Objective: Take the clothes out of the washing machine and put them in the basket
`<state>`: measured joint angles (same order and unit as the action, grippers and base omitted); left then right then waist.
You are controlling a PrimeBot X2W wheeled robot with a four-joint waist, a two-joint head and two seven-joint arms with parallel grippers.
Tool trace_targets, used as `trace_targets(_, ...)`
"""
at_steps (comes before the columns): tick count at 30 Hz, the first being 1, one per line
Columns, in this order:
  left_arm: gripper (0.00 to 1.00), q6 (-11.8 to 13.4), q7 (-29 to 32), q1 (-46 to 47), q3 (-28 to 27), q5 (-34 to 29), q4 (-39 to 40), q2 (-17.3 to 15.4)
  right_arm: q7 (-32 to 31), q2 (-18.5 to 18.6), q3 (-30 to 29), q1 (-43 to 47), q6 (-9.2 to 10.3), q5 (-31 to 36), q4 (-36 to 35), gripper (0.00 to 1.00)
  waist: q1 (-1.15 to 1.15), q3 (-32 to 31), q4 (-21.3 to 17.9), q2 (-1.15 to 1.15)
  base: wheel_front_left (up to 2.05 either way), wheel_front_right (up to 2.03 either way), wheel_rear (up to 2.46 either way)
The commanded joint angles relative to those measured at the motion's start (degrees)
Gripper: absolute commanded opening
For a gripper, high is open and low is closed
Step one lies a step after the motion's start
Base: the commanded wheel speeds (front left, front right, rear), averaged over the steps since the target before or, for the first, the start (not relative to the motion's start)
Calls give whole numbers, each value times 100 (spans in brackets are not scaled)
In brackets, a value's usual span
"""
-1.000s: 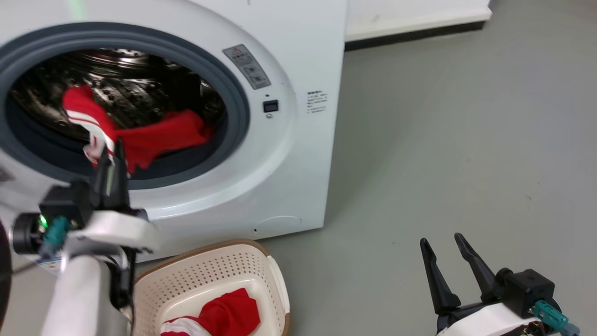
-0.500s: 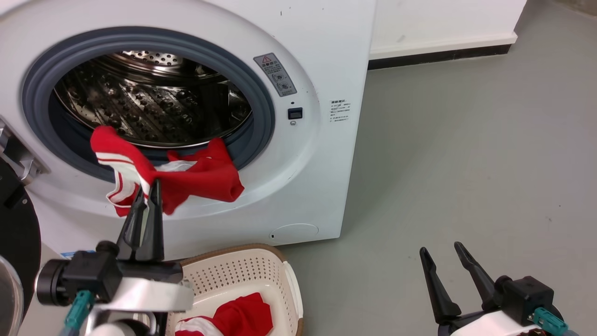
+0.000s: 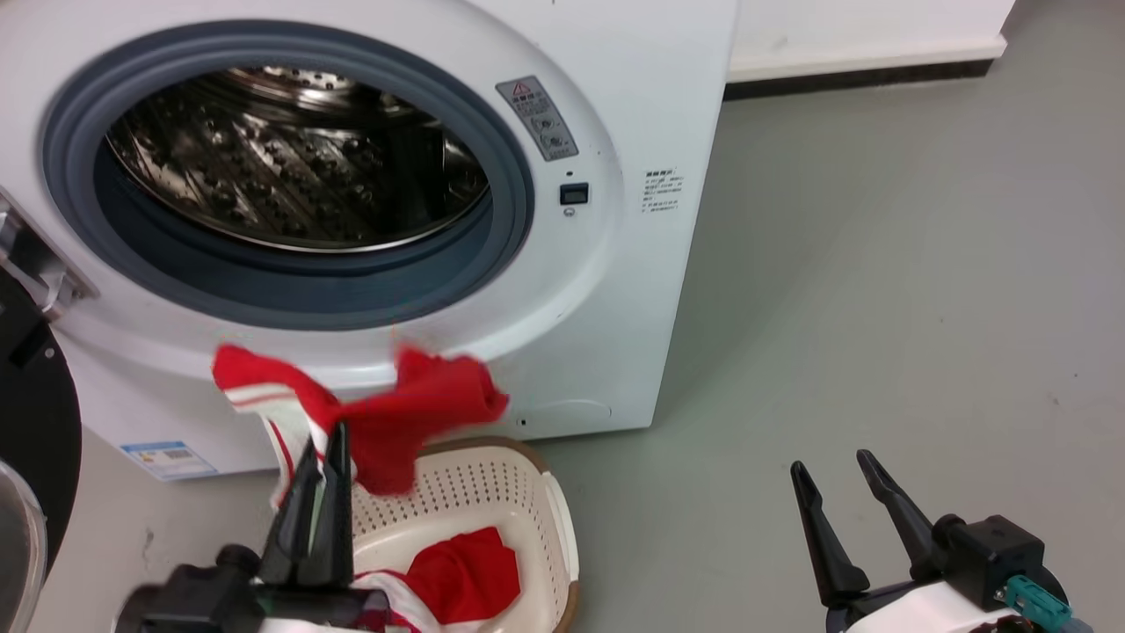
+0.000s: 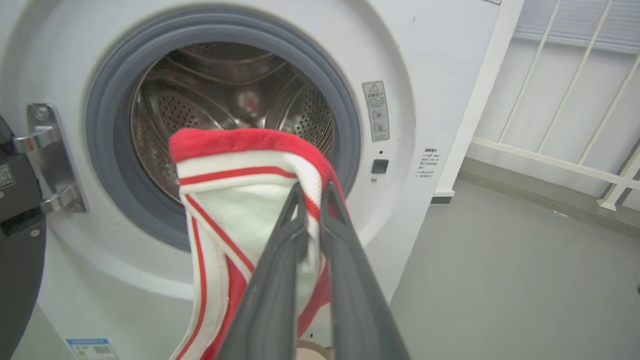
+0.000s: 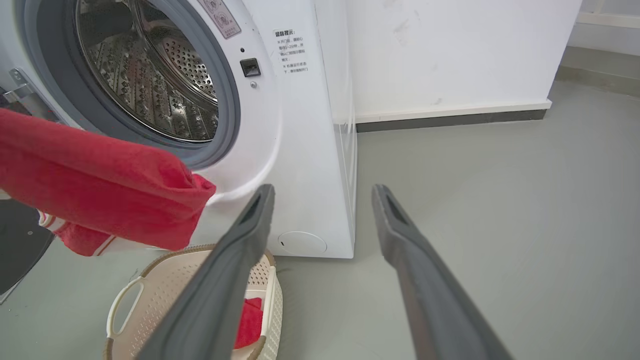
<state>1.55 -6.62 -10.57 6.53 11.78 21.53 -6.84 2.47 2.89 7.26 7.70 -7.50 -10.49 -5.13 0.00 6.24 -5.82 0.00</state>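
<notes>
The white washing machine [image 3: 615, 290] stands with its steel drum [image 3: 290, 167] showing nothing inside. My left gripper [image 3: 327, 435] is shut on a red garment with white stripes [image 3: 413, 409], which hangs in the air in front of the porthole and above the basket's far rim. In the left wrist view the fingers [image 4: 280, 250] pinch the garment's white band [image 4: 235, 200]. The cream basket [image 3: 536, 492] sits on the floor below with another red garment [image 3: 466, 571] inside. My right gripper [image 3: 835, 466] stands open at the lower right, nothing between its fingers.
The machine's black-framed door [image 3: 35, 440] hangs open at the far left. Grey floor [image 3: 879, 264] spreads out right of the machine up to a white wall with a dark skirting strip [image 3: 861, 75]. In the right wrist view the basket [image 5: 150, 295] lies by the machine's front corner.
The left gripper has drawn the red garment out of the drum and back at about the same height. The head camera has shifted. The right gripper has stayed put.
</notes>
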Motion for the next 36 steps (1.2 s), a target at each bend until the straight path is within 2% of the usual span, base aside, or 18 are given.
trace_targets(1, 0, 19, -12, -75, 9, 41, -81, 13, -19, -5, 15, -23, 2, 51, -32, 100, 0, 97, 28, 0, 0, 0, 0)
trace_targets(5, 0, -23, -143, -210, 124, 141, -555, 91, -28, -4, 61, -152, 2, 56, -82, 100, 0, 336, 32, 0, 0, 0, 0)
trace_targets(10, 0, -84, -445, 90, 123, 280, -1408, 140, -2, -5, 119, -331, 2, 58, -116, 100, 0, 827, -32, 0, 0, 0, 0)
trace_targets(20, 0, -397, -791, 1459, 82, 404, -3283, 163, 118, -6, 226, -814, 2, 76, -169, 100, 0, 1937, -262, 0, 0, 0, 0)
trace_targets(30, 0, -549, -863, 3118, -96, 277, -5567, -110, 358, -6, 431, -1220, 2, -65, -112, 100, 0, 3062, -648, 0, 0, 0, 0)
trace_targets(36, 0, -529, -857, 3755, -297, 228, -6438, -281, 547, -6, 549, -1414, 2, -184, 2, 100, 0, 3637, -905, 0, 0, 0, 0)
